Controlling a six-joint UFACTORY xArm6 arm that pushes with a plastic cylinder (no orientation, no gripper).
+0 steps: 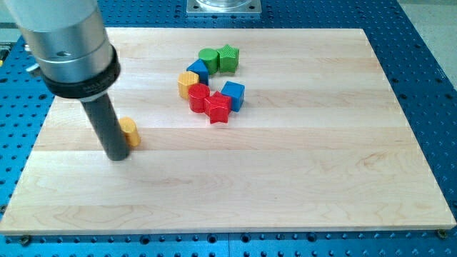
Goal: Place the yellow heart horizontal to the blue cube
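The yellow heart lies at the board's left, partly hidden behind my rod. My tip rests on the board just left of and below the heart, touching or nearly touching it. The blue cube sits at the right end of a cluster in the upper middle, well to the right of and above the heart.
The cluster also holds a red star, a red cylinder, a yellow block, a blue block, a green cylinder and a green star. The arm's large silver and black housing hangs over the board's upper left.
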